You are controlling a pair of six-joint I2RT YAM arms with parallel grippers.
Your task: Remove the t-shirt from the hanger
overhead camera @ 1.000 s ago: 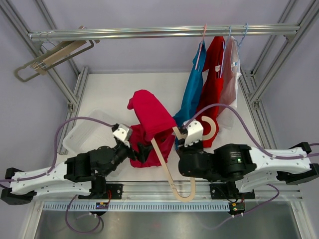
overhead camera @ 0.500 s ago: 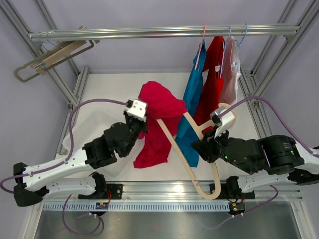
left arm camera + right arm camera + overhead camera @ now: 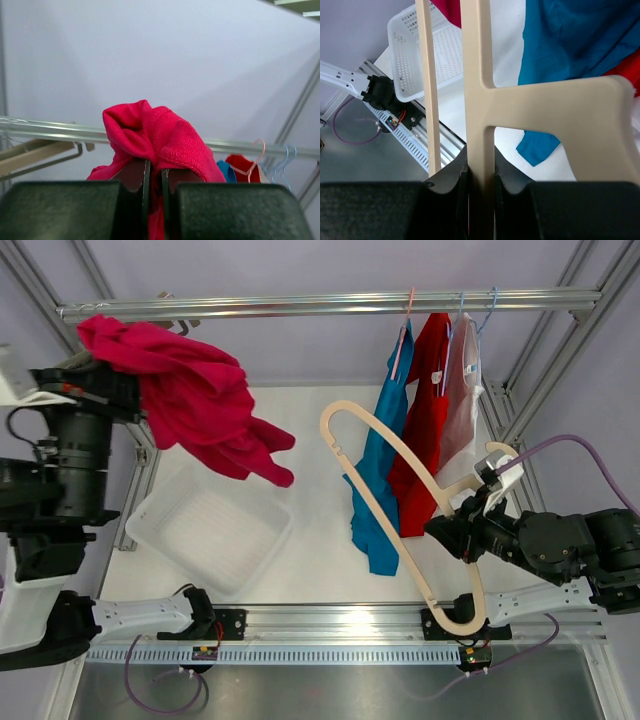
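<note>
The left gripper [image 3: 155, 170] pinches the red t-shirt [image 3: 190, 395] tight and holds it high up on the left, by the rail [image 3: 300, 307]. The t-shirt is off the hanger [image 3: 476, 75]. The right gripper [image 3: 480, 172] is clamped on the bare cream hanger, near the hanging clothes [image 3: 385, 440]

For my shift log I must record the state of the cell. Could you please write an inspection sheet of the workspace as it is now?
Surface: white table, carrying one basket.
Job's things: t-shirt off the hanger, lifted high at the left; hanger bare.
Clutter: white basket, nothing seen inside.
Grippers: left gripper shut on t-shirt; right gripper shut on hanger.
Cables: purple cable arcs above the right arm.
Surroundings: rail with blue garment, red garment and pale garment hanging.
</note>
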